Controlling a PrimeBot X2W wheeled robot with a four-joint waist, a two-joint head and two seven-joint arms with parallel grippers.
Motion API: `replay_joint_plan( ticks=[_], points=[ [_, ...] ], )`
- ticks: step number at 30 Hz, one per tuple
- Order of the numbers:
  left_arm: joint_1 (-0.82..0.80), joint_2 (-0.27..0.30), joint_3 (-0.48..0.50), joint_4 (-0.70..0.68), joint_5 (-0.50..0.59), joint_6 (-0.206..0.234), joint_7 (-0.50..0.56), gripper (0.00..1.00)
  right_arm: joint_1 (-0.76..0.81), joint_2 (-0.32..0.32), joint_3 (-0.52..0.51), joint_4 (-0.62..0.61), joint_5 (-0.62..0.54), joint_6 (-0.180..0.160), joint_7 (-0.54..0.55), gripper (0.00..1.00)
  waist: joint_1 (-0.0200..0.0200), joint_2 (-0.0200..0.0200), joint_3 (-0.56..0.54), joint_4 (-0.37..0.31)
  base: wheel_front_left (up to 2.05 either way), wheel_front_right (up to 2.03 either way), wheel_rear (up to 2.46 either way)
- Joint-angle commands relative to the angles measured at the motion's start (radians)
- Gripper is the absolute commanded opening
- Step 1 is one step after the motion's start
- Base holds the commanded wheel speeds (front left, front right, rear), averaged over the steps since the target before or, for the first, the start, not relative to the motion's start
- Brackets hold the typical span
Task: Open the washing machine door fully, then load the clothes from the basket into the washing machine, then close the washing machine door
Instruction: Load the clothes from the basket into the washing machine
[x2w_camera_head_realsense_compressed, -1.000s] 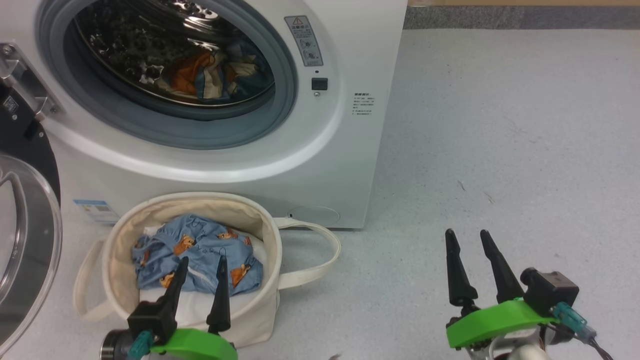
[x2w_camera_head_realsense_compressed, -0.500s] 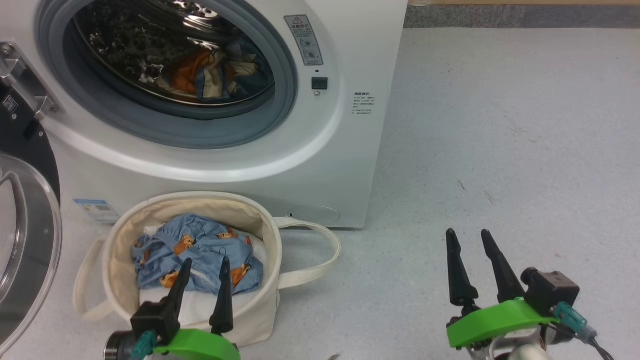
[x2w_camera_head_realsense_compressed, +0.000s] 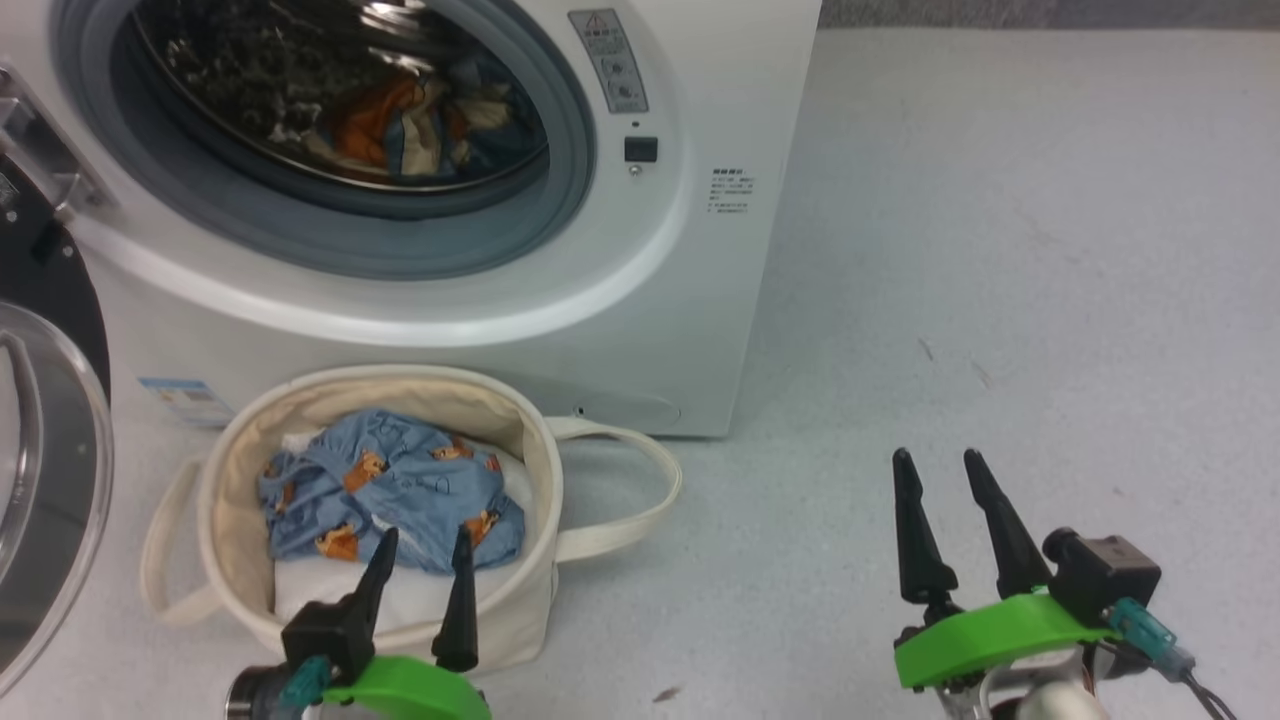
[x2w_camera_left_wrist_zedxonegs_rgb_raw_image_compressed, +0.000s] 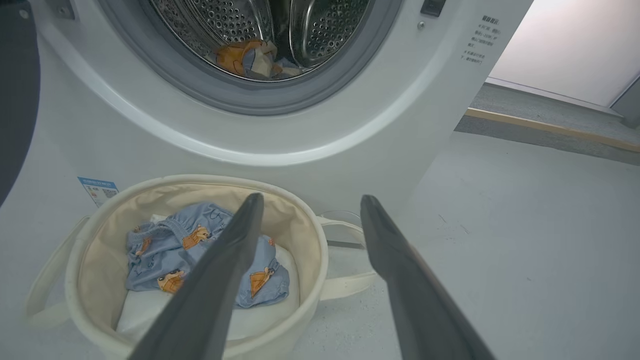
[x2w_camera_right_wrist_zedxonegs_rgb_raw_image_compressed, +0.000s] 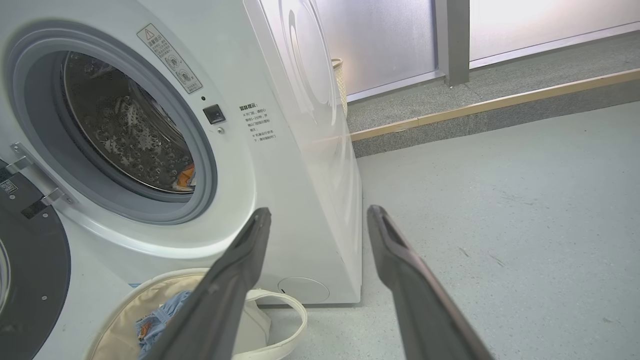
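head view — basket (x2w_camera_head_realsense_compressed: 522, 608) by washing machine (x2w_camera_head_realsense_compressed: 640, 300)

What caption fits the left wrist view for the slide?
Open left hand aimed at the basket of blue clothes; one garment already inside the washing machine.

The head camera tips down a little, so the washing machine (x2w_camera_head_realsense_compressed: 700, 300) and the basket (x2w_camera_head_realsense_compressed: 300, 388) sit higher in its view. Against the basket, the left gripper (x2w_camera_head_realsense_compressed: 425, 533) sits further back and slightly right, its spread tips over the near edge of the clothes (x2w_camera_head_realsense_compressed: 390, 480).
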Motion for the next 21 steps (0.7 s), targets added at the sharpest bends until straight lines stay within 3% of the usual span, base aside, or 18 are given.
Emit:
replay_joint_plan(
  ticks=[1,11,21],
  points=[
    [-0.055,0.011,0.023,-0.005,0.000,0.003,-0.005,1.00,-0.044,0.002,0.017,-0.038,-0.012,0.000,-0.012,1.00,0.0000,0.0000,0.022,0.001,0.00,0.00,0.00],
    [-0.227,0.011,0.057,0.195,0.013,-0.019,-0.005,1.00,-0.092,0.002,0.019,-0.076,-0.047,0.000,-0.012,1.00,0.0000,0.0000,0.186,0.002,0.00,0.00,0.00],
    [-0.560,0.054,0.095,0.536,0.085,-0.066,-0.005,1.00,-0.197,0.002,0.063,-0.166,-0.036,0.000,-0.012,1.00,0.0000,0.0000,0.519,-0.025,0.00,0.00,0.00]
  ],
)
